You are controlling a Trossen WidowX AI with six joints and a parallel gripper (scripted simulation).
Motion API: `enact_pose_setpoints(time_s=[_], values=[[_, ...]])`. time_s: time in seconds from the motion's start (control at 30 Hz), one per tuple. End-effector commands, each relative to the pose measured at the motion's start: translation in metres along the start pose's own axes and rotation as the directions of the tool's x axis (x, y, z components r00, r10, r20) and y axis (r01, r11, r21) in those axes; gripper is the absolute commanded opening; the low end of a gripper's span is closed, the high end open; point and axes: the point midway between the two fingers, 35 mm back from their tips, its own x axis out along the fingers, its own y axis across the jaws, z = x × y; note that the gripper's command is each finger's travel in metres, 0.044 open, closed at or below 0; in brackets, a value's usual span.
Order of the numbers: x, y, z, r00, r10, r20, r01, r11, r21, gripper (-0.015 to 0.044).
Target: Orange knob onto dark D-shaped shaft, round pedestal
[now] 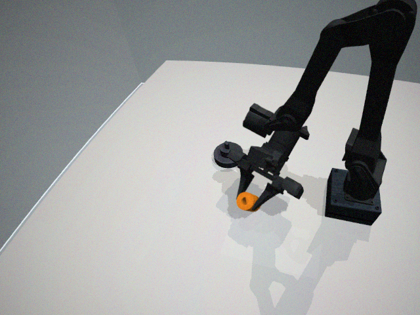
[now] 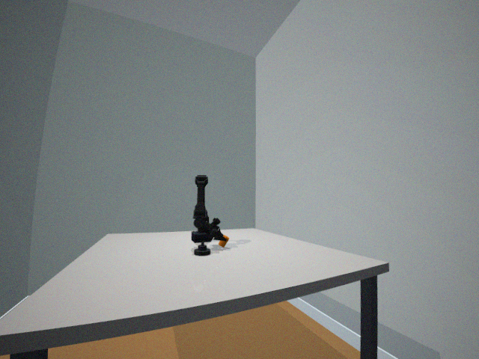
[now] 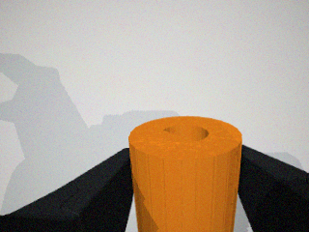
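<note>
In the top view the pedestal [image 1: 228,155] with its short shaft [image 1: 226,146] stands just left of the wrist and behind the fingertips, uncovered. Ahead of it the gripper [image 1: 251,199] pinches the knob [image 1: 247,201] between both fingers [image 1: 243,184], tilted so its bore faces outward (the flat cannot be made out), apart from the shaft and low over the table [image 1: 135,203]. To the right stands the arm's base [image 1: 334,208].
</note>
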Motion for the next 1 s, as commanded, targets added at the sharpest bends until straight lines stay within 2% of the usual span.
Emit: enact_pose_setpoints(time_s=[0.0, 0.27, 0.43, 0.53, 0.97], values=[[-0.0026, 0.0013, -0.0036, 0.997, 0.003, 0.077, -0.003, 1.0, 0.003, 0.0181], [-0.0078, 0.0018, -0.011, 0.978, 0.004, 0.209, -0.004, 1.0, 0.003, 0.0181], [-0.0092, 0.0016, -0.01, 0.986, 0.003, 0.167, -0.003, 1.0, 0.003, 0.0181], [-0.0077, 0.0019, -0.0094, 0.984, 0.004, 0.18, -0.005, 1.0, 0.005, 0.026], [-0.0077, 0.0019, -0.0094, 0.984, 0.004, 0.18, -0.005, 1.0, 0.005, 0.026]])
